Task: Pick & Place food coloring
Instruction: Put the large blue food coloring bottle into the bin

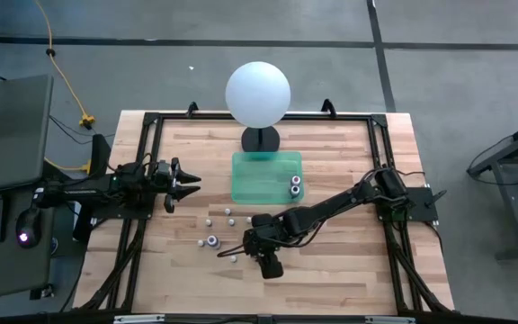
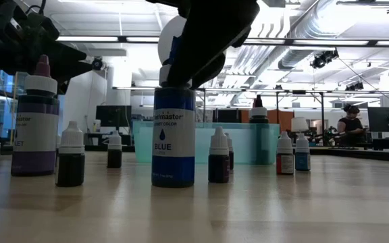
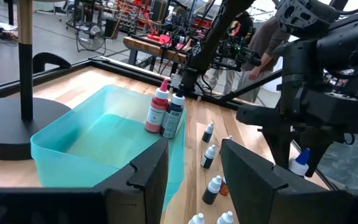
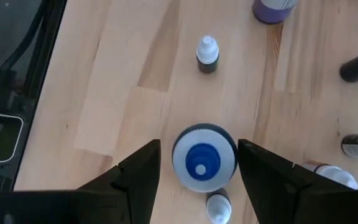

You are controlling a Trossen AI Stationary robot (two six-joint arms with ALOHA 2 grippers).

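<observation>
Right end effector [image 4: 197, 163] hangs spread open around the upright blue bottle [image 4: 203, 158], lower centre; left end effector [image 1: 185, 180] waits, parted.

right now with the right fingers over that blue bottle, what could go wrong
1. The right fingers straddle the blue bottle with gaps on both sides; an off-centre close could tip it.
2. A small bottle stands right beside it and could get knocked over.
3. The bin already holds two bottles, so a drop there may topple them.

blue bottle [image 2: 173, 137], "BLUE" (label partly legible)
</observation>
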